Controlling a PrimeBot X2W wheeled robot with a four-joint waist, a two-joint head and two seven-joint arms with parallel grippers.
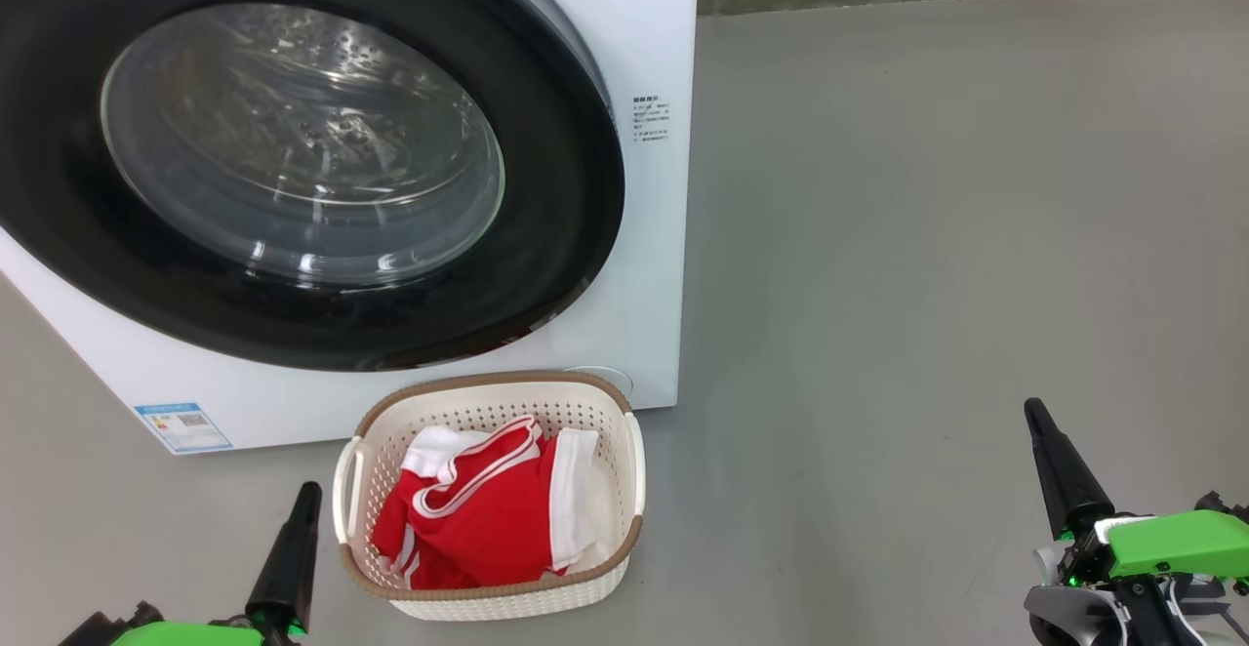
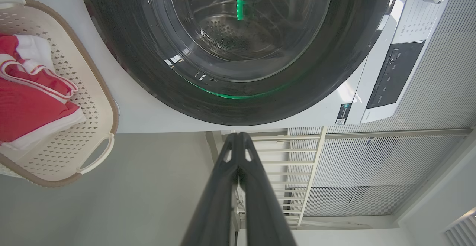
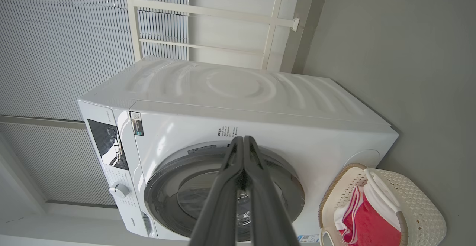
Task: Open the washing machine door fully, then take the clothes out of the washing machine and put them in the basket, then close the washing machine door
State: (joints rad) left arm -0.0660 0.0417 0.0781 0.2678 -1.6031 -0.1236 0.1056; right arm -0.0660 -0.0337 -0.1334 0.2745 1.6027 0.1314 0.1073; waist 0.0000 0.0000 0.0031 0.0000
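Our left claw [image 1: 310,490] and right claw [image 1: 1033,409] sit clenched, empty; we judge the red clothes [image 1: 488,519] soft, light, pinchable at any fold.

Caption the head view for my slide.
Round glossy black washing machine door closed on the white washing machine; red fabric clothes in cream perforated basket; left gripper, right gripper shut, empty.

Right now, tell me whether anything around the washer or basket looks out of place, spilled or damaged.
Nothing stands out. The door sits shut against the washer, the red clothes lie inside the basket, and the basket stands upright on the floor in front of the washer.
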